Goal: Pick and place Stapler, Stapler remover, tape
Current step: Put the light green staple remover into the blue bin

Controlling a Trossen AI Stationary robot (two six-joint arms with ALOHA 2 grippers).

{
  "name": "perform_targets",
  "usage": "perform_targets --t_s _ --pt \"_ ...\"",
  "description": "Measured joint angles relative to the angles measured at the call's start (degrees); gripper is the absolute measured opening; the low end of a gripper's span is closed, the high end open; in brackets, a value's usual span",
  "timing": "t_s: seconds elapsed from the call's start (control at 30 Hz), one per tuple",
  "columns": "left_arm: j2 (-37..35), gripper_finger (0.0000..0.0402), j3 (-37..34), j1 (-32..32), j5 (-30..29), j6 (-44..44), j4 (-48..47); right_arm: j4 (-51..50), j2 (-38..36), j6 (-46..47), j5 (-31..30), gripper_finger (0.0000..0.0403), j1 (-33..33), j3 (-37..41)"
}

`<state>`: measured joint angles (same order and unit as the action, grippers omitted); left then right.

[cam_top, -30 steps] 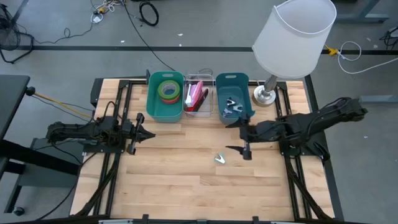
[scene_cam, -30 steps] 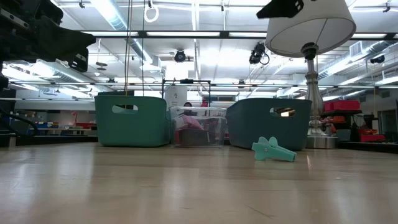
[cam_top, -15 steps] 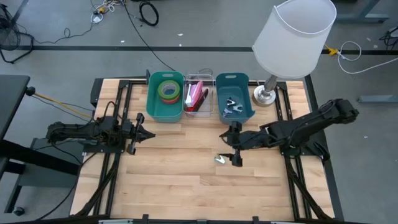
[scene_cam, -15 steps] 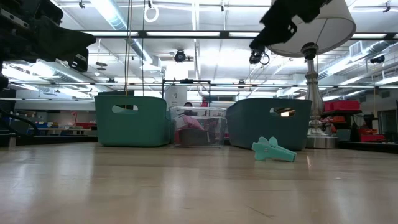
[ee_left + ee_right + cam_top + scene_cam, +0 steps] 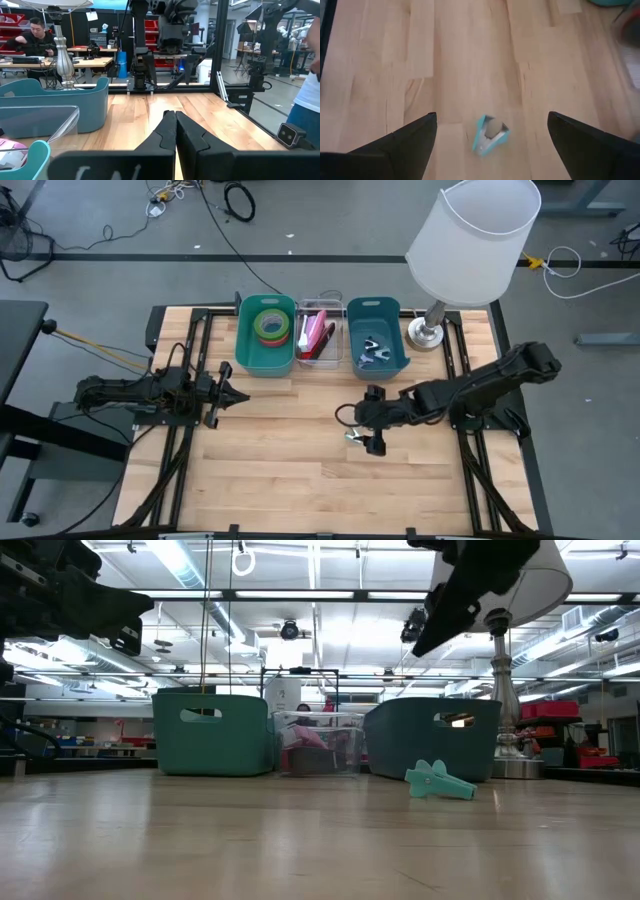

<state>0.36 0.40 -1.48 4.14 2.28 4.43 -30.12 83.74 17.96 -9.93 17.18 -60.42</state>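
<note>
A teal staple remover (image 5: 489, 134) lies on the wooden table (image 5: 445, 60) between the tool's spread fingers (image 5: 412, 135).

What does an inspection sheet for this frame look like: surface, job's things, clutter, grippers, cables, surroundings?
Surface: wooden table, bare planks in front.
Job's things: staple remover lies loose on the table; tape rolls in the green bin; pink stapler in the clear tray; more removers in the blue bin.
Clutter: lamp at the back right corner.
Grippers: right gripper open above the loose remover; left gripper shut, waiting at left.
Cables: loose on the floor behind the table.
Surroundings: a person at a bench, left wrist view.
</note>
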Motion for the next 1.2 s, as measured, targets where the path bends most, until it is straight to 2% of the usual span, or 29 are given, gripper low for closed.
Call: perform_targets --t_s 0.23,0.47,0.67,0.8,1.2 --pt "0.0 0.0003 0.0 0.0 0.0 0.0 0.0 -6.7 2.6 1.6 -0.1 0.0379 -0.3 -7.9" --pt "0.0 0.0003 0.0 0.0 0.0 0.0 -0.1 -13.8 7.6 8.8 -6.5 0.0379 -0.2 -13.5" --pt "0.0 0.0003 0.0 0.0 0.0 0.0 0.0 -15.0 12.5 13.3 -6.8 0.0379 -0.2 -13.9" --pt "0.0 0.0003 0.0 0.0 0.0 0.0 0.0 -14.7 15.8 13.6 -4.1 0.0379 -0.3 -13.9" --pt "0.0 0.0003 0.0 0.0 0.0 0.0 0.0 -14.4 22.0 14.2 -3.5 0.0379 -1.3 -13.9"
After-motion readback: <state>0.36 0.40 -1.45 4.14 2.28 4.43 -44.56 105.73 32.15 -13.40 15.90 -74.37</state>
